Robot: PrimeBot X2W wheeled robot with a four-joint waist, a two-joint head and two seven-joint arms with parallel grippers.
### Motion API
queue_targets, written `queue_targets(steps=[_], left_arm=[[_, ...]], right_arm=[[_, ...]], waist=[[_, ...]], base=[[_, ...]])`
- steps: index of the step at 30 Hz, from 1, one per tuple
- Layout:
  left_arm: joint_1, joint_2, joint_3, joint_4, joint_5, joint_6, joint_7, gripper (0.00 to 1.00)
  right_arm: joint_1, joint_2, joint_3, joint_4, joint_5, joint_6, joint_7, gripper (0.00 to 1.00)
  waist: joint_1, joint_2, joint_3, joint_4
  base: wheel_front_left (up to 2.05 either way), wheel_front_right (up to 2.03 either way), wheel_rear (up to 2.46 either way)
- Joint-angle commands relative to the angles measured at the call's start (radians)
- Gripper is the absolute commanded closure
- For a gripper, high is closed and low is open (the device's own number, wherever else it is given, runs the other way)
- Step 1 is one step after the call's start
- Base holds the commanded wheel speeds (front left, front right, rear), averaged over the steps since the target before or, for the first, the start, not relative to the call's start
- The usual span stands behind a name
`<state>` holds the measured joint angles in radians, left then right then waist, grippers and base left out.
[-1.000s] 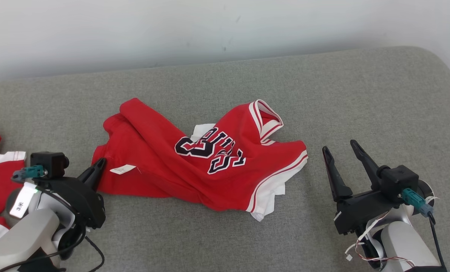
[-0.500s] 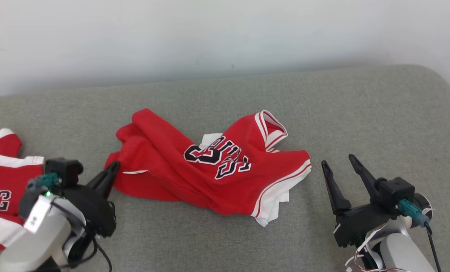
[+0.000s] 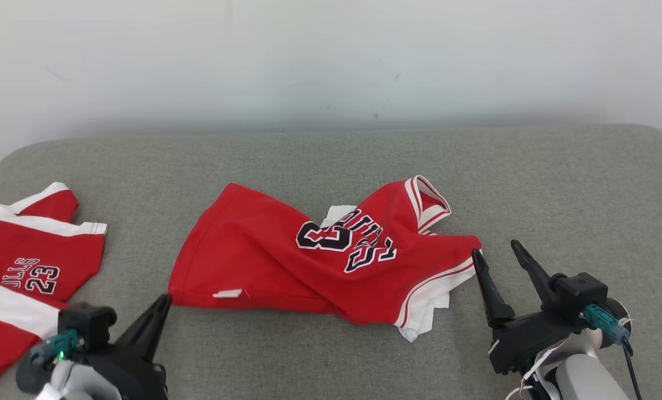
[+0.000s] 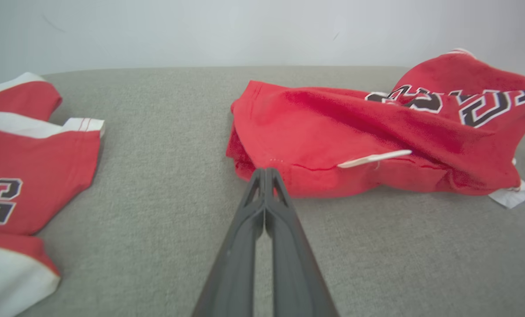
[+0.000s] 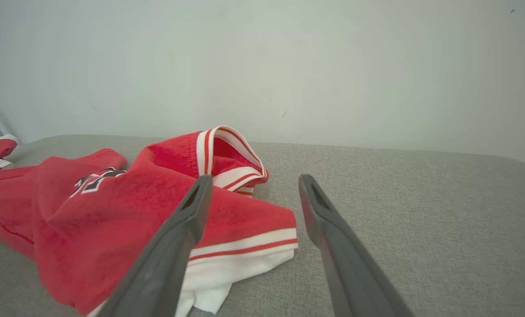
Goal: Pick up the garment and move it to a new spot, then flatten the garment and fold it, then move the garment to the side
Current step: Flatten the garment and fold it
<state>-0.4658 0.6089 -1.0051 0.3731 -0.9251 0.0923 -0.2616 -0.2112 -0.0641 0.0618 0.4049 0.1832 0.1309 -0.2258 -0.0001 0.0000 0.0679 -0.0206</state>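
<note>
The garment [image 3: 264, 261] is a red jersey with white trim and dark lettering, lying crumpled on the grey cushion [image 3: 558, 189]. My left gripper [image 3: 166, 298] is at its near left hem corner, shut on the fabric edge. In the left wrist view the closed fingertips [image 4: 264, 171] pinch the hem of the garment [image 4: 333, 127] beside a white label [image 4: 372, 158]. My right gripper [image 3: 495, 249] stands open at the garment's right edge. In the right wrist view, one finger of my right gripper [image 5: 254, 178] lies over the striped armhole of the garment [image 5: 165, 193] and the other over bare cushion.
A second red and white jersey [image 3: 31, 250] marked 23 lies at the cushion's left end, also in the left wrist view [image 4: 24, 154]. A pale wall [image 3: 331, 55] runs right behind the cushion. The cushion's rounded right end [image 3: 658, 144] drops off near my right arm.
The head camera has shifted up and left. My left gripper has drawn the garment's left side out of its folds, toward me. The right gripper stands closer to the garment's right edge.
</note>
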Motion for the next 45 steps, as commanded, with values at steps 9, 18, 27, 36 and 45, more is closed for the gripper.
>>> queue_targets(steps=[9,18,27,36,45], left_arm=[[0.147,0.053,0.024,-0.156,-0.038,0.089,-0.005,1.0],[0.228,0.044,0.044,-0.117,-0.062,0.129,-0.005,1.0],[0.276,0.01,0.075,-0.067,-0.066,0.133,-0.005,1.0],[0.294,-0.033,0.168,-0.086,0.0,0.135,-0.005,0.0],[0.378,-0.09,0.419,-0.222,0.19,0.151,-0.005,0.0]], right_arm=[[-0.011,0.004,-0.001,0.013,0.01,0.0,-0.011,0.0],[-0.015,0.003,-0.01,0.026,0.01,0.0,-0.014,0.0],[-0.02,-0.006,-0.026,0.033,0.013,0.0,-0.011,0.0],[-0.017,-0.002,-0.032,0.03,0.004,0.0,-0.009,0.0],[-0.005,-0.053,-0.006,0.025,0.004,0.0,-0.007,0.0]], waist=[[0.0001,0.0,0.005,0.014],[0.0001,0.0,0.001,-0.003],[0.0001,0.0,0.006,-0.002],[0.0001,0.0,0.004,0.009],[0.0001,0.0,-0.017,0.018]], base=[[0.0,0.0,0.0],[0.0,0.0,0.0],[0.0,0.0,0.0],[0.0,0.0,0.0],[0.0,0.0,0.0]])
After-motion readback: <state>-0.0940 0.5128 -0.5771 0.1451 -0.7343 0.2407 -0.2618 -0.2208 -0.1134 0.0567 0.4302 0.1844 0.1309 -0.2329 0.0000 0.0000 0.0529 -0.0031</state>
